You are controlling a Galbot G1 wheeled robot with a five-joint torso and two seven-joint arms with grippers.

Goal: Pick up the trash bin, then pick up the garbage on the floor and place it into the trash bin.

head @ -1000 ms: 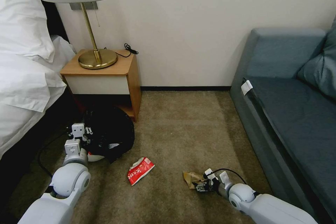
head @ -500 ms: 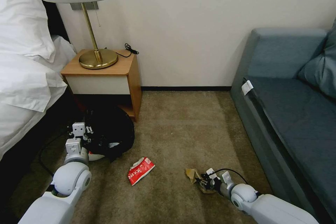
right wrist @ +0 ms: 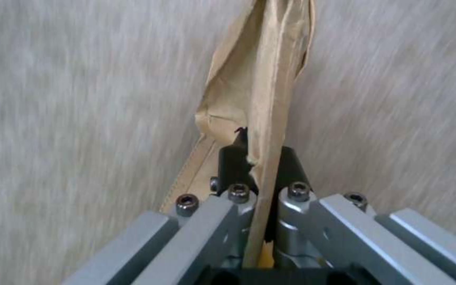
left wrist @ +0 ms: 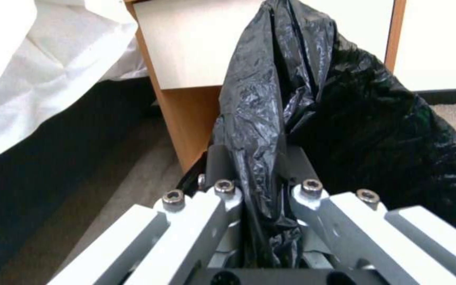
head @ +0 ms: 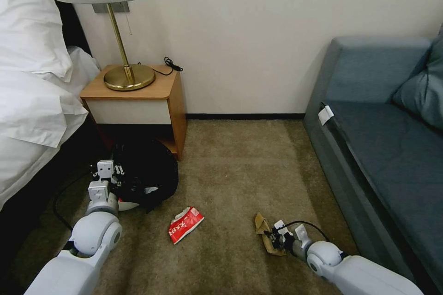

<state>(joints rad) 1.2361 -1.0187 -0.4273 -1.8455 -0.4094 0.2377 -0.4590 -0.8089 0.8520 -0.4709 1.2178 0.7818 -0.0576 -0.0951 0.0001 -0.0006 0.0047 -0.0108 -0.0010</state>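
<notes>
At the lower right of the head view, the right gripper (head: 273,241) lies low over the carpet (head: 240,170), clenched on the tan paper bag (head: 264,235). The bag's long axis runs from the gripper toward the upper left of the frame, its free end pointing away from the wrist; the bag looks just above or brushing the carpet, and which of the two cannot be told. In the right wrist view the right gripper (right wrist: 257,166) pinches the flattened bag (right wrist: 257,83) edge-on between its dark fingers (right wrist: 230,162), the bag extending straight out beyond the fingertips.

At the lower left of the head view, the left gripper (head: 121,180) grasps the left side of the trash bin (head: 145,175), which sits just in front of the wooden nightstand (head: 138,101), beside the bed (head: 32,101). In the left wrist view the left gripper (left wrist: 257,166) is closed on a fold of the bin's black bag (left wrist: 354,130), which rises beyond the fingers.

The red-and-white packet (head: 185,224) lies flat on the carpet at lower centre, between the two grippers and apart from both, its long axis tilted toward the upper right
</notes>
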